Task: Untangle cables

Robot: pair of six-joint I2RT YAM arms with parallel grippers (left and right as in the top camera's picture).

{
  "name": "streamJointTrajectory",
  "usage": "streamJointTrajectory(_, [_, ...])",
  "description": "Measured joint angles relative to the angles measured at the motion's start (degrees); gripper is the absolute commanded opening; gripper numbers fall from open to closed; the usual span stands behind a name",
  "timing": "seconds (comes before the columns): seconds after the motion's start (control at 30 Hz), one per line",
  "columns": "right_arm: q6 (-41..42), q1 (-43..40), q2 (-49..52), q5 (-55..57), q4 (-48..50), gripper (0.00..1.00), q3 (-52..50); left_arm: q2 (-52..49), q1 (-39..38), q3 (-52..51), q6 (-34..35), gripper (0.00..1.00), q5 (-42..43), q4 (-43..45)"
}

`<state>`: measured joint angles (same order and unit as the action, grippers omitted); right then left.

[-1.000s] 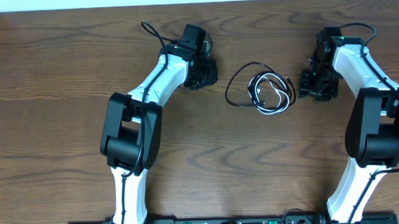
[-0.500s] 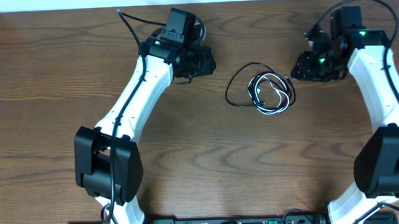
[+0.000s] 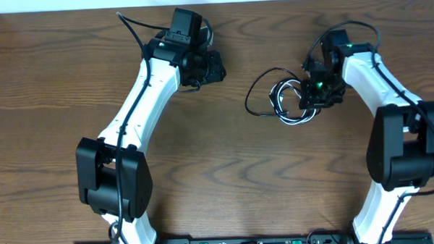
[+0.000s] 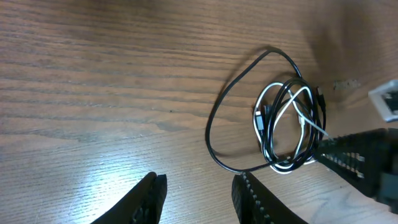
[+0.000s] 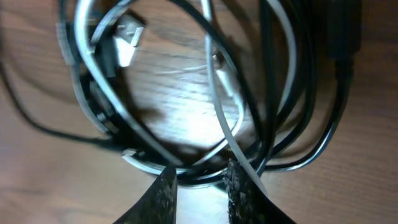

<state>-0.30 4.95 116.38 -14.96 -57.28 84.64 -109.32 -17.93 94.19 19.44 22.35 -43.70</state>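
right hand [image 5: 200,173] part open, seems empty, low over thin white cord [image 5: 209,37], thin black cord [image 4: 211,124]; pinch white one only, lift slowly.

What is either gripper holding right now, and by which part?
Nothing. The left gripper is open, away from the cables. The right gripper is open at the edge of the coil, not clamped on it.

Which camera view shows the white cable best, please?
The left wrist view: the white cable lies nearly whole and sharp, looped with the black cable. Overhead shows it small, partly hidden by the right arm. The right wrist view shows only blurred strands, too close.
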Motion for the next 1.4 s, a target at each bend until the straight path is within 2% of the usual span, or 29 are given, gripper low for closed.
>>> streamJointTrajectory(0.17, [0.00, 0.07, 0.48, 1.57, 1.25, 0.24, -0.02, 0.00, 0.00, 0.00, 0.00, 0.41, -0.02, -0.02])
streamJointTrajectory(0.2, [-0.02, 0.07, 0.48, 1.46, 1.42, 0.30, -0.02, 0.00, 0.00, 0.00, 0.00, 0.43, -0.02, -0.02])
streamJointTrajectory(0.33, [-1.22, 0.07, 0.35, -1.64, 0.96, 0.38, -0.02, 0.00, 0.00, 0.00, 0.02, 0.44, 0.00, -0.07])
streamJointTrajectory(0.5, [-1.09, -0.11, -2.78, -3.19, 0.96, 0.40, -0.02, 0.00, 0.00, 0.00, 0.00, 0.44, -0.02, -1.03])
streamJointTrajectory(0.67, [-0.04, -1.53, -8.50, -1.07, 0.74, 0.35, 0.00, 0.00, 0.00, 0.00, 0.00, 0.44, 0.00, -1.36])
streamJointTrajectory(0.83, [-0.22, -2.19, -7.63, -0.04, 3.02, 0.30, -1.66, 0.00, 0.00, 0.00, 0.00, 0.45, 0.00, -1.40])
streamJointTrajectory(1.0, [-1.25, -0.50, -5.77, 0.02, 7.89, 0.27, -7.85, 0.00, 0.00, 0.00, 0.02, 0.45, 0.00, -1.42])
streamJointTrajectory(1.03, [-1.51, 0.04, -5.60, 0.02, 8.85, 0.25, -9.09, 0.00, 0.00, 0.00, 0.00, 0.45, 0.00, -1.44])
streamJointTrajectory(1.2, [-2.62, 2.27, -5.38, -0.74, 13.09, 0.01, -12.44, 0.00, 0.00, 0.00, 0.00, 0.45, 0.00, -1.44])
streamJointTrajectory(1.4, [-2.95, 1.99, -5.38, -12.48, 17.09, 0.01, -12.50, 0.00, 0.00, 0.00, 0.00, 0.45, -0.02, -1.46])
